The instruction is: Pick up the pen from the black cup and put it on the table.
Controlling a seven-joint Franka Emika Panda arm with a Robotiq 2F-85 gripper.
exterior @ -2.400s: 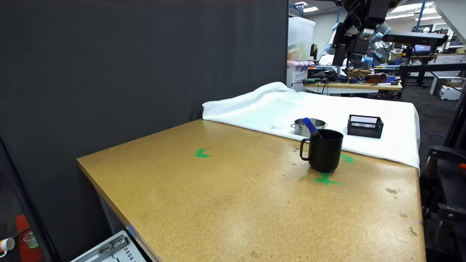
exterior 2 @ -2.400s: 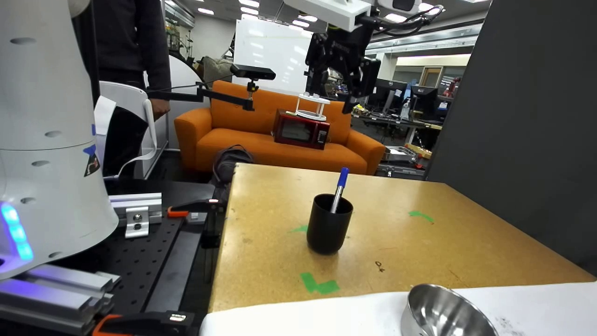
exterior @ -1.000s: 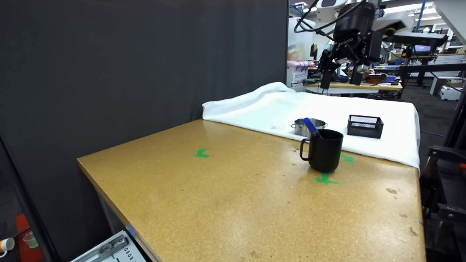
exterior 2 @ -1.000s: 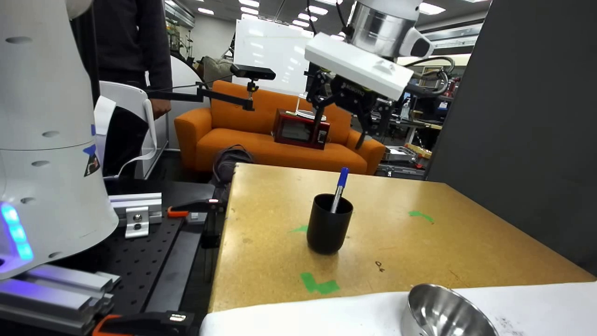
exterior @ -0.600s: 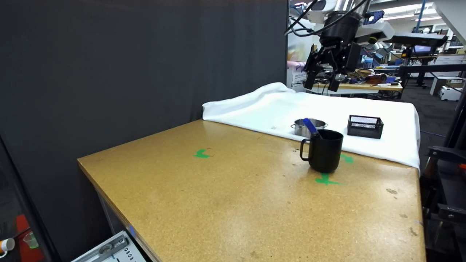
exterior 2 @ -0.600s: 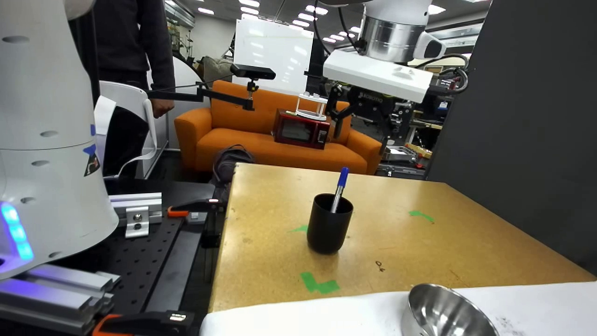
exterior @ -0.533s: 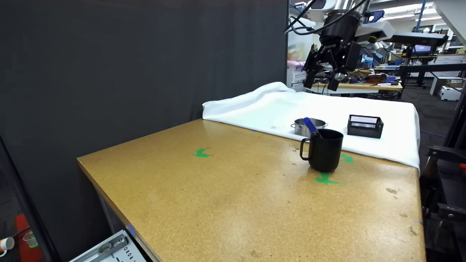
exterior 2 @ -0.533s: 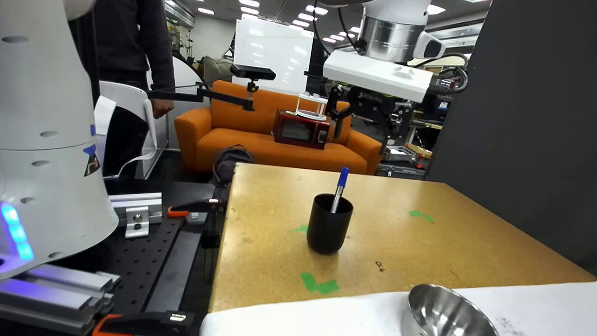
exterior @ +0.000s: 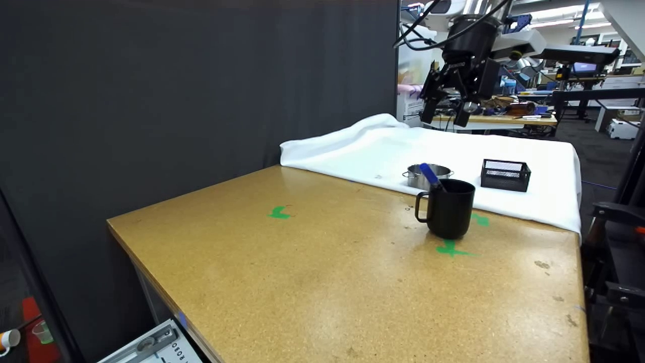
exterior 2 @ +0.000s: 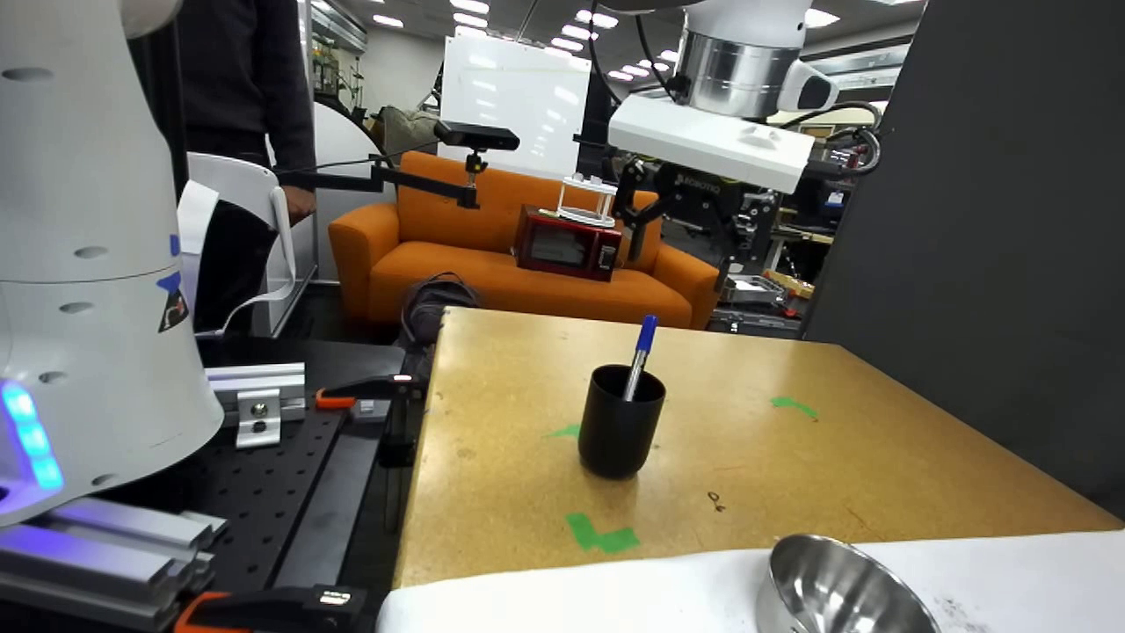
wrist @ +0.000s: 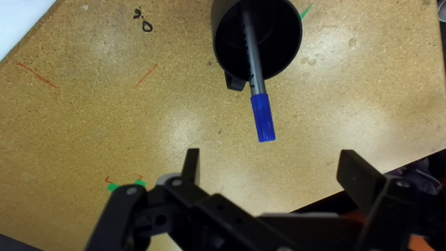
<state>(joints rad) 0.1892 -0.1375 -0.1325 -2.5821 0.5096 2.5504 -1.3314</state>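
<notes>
The pen leans in the black cup, its handle hidden only in an exterior view, hand spread apart.

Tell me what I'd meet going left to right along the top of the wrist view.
White cloth, black handwriting, black mug, green mark, then an unidentifiable cut-off object at the edge. The blue-capped pen overlaps the mug, so I've left it out.

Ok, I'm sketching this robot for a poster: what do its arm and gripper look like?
The arm is mostly white and rounded, with a silvery metal band, a glowing blue light strip and black cables. The gripper is black, with angular, linked jaws and pale ROBOTIQ lettering.
</notes>
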